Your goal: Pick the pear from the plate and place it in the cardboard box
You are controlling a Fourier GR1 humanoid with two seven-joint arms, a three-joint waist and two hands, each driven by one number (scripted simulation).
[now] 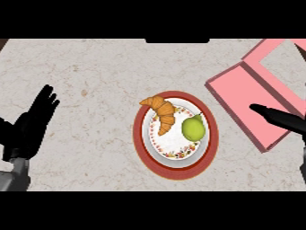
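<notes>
Green pear [194, 127] lies on red-rimmed plate [142, 134], beside croissant [160, 109].

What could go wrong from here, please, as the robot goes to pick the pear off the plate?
1. The croissant lies right beside the pear on the same plate, so closing fingers might nudge it.
2. The pear's rounded body may roll on the plate if touched off-centre.
3. The right hand shows over the pink cardboard box; swinging toward the pear could brush the box's wall.
</notes>
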